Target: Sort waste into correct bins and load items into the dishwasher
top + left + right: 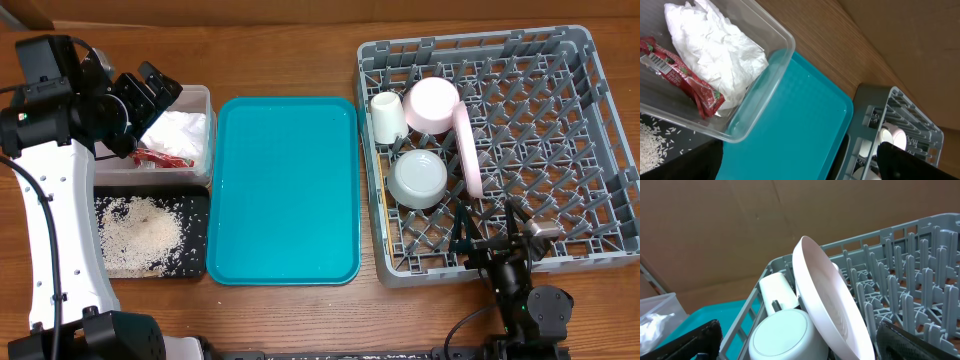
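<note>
Hanging with jaws spread wide and nothing held: left gripper over the clear tub, right gripper at the near edge of the dish rack.
Grey lattice pegs wedge the crockery in place, likely for draining. The smooth teal tray separates rack from bins, with the tub behind the matte black tray. The glossy pale pink plate stands on edge beside the pink bowl, grey-white bowl and white cup. The crumpled napkin rests against the crinkled red wrapper in the tub. A thin tan line along the rack's left wall may be the chopsticks. Rice grains scatter over the black tray.
</note>
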You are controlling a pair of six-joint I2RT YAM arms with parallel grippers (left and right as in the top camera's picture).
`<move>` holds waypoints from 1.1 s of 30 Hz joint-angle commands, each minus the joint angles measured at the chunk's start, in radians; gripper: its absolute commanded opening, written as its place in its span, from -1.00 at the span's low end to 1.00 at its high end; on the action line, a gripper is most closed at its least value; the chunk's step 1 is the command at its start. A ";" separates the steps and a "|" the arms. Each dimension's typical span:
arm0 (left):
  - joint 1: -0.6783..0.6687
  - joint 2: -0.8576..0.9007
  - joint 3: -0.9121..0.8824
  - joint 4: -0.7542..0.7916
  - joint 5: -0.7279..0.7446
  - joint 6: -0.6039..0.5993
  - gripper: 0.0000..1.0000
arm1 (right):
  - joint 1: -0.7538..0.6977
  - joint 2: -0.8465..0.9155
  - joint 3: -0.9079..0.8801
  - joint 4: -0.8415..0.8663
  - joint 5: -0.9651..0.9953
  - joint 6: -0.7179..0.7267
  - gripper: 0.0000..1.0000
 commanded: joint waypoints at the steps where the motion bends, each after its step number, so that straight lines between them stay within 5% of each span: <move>1: 0.000 -0.014 0.018 0.001 -0.004 -0.009 1.00 | -0.006 -0.010 -0.011 0.005 0.006 -0.005 1.00; 33: -0.005 -0.015 0.017 0.001 -0.023 -0.009 1.00 | -0.006 -0.010 -0.011 0.005 0.005 -0.005 1.00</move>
